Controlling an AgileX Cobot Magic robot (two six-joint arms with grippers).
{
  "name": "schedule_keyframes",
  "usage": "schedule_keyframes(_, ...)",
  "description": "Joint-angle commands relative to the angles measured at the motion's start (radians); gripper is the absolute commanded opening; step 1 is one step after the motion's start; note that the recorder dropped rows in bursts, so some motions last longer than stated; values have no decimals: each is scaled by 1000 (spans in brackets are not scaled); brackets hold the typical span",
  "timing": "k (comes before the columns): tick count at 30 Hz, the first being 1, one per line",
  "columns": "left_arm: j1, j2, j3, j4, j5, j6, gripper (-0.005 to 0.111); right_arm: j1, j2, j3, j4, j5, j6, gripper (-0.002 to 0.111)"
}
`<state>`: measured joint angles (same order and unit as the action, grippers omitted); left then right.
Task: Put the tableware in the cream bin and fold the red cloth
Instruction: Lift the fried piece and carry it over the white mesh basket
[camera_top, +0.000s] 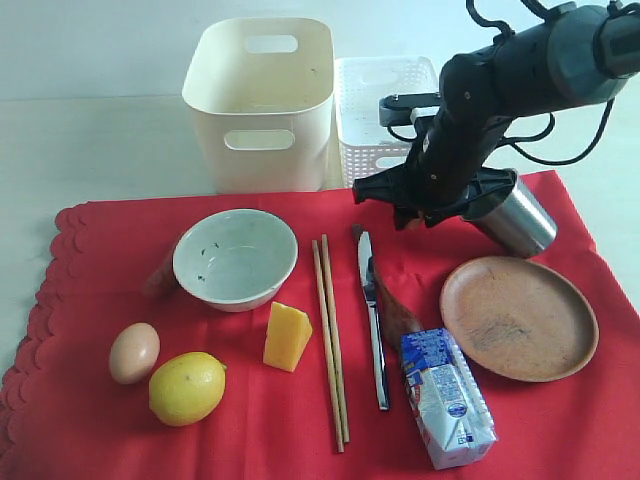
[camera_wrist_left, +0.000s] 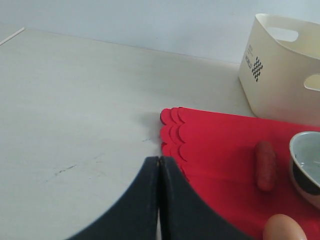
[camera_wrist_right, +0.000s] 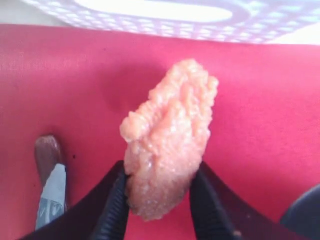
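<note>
Looking over the feeds, a good deal is masked. The right arm covers the mouth of the steel cup (camera_top: 522, 222), which lies on its side near the back right corner of the red cloth (camera_top: 90, 440). The wooden spoon (camera_top: 397, 308) runs under the knife (camera_top: 375, 330), and its near end disappears under the milk carton (camera_top: 448, 400). A sausage (camera_wrist_left: 265, 165) is partly hidden behind the bowl (camera_top: 235, 260) from outside; I only see it properly from the left wrist. The cloth's front and right edges are cut off by the frame. The left arm is missing from the outside camera.

The right gripper (camera_wrist_right: 159, 172) hangs over the back of the cloth, just in front of the white basket (camera_top: 365, 120), with its two fingers clamped on a pink lump (camera_wrist_right: 170, 135) of rough, grainy food; what it is I cannot tell. The left gripper (camera_wrist_left: 159, 162) is pinched fully closed on nothing, well short of the cloth's scalloped back left corner.

The cream bin (camera_top: 300, 150) stands behind the cloth's back edge, touching the basket or just beside it. The chopsticks (camera_top: 330, 340) lie mid-cloth beside the knife, and the wooden plate (camera_top: 520, 315) sits toward the right edge. Egg (camera_top: 134, 352), lemon (camera_top: 187, 388) and cheese (camera_top: 287, 336) sit at front left.
</note>
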<state>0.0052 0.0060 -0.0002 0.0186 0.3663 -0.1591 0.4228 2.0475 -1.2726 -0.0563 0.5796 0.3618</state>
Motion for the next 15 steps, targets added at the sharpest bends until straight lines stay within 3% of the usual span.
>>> schedule_keyframes(1, -6, -6, 0, 1, -6, 2, 0, 2, -13, -2, -3, 8, -1, 1)
schedule_keyframes(15, -6, -6, 0, 1, -6, 2, 0, 2, -115, -2, -5, -20, -48, 0)
